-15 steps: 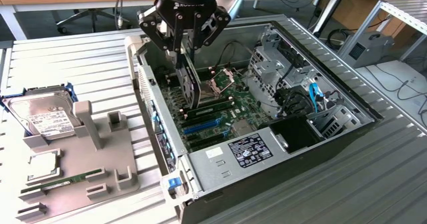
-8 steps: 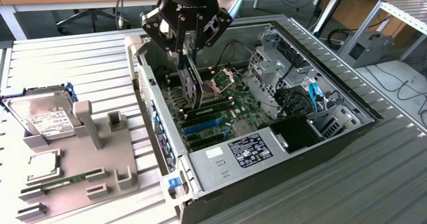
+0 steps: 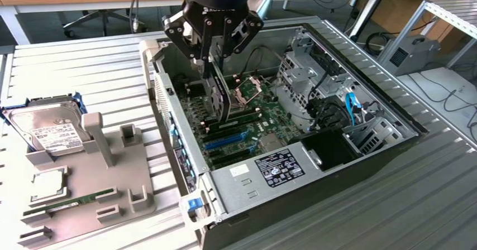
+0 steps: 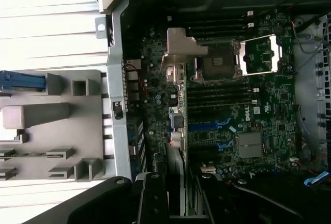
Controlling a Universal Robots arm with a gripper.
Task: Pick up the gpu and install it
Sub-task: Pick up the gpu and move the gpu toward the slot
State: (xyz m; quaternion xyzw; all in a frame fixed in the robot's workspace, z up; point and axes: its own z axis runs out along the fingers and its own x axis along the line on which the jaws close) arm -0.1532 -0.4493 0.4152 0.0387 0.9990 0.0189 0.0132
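Fingers (image 3: 203, 48), exterior view: you see them clenched on the top edge of the gpu (image 3: 218, 96), above the open case (image 3: 358, 177).
Gpu, exterior view: upright and edge-on inside the case, lower end still above the motherboard (image 3: 261, 113) slots; it is not yet seated.
Tray (image 3: 82, 216), exterior view: on the surface at the exterior view's left, carrying a hard drive (image 3: 48, 130) and a memory stick (image 3: 71, 201).
Gpu (image 4: 177, 74), wrist view: edge-on over the motherboard, its silver bracket (image 4: 181, 45) just beside the CPU socket (image 4: 217, 63).
Fingers (image 4: 152, 203), wrist view: dark, grasping the card's near edge.
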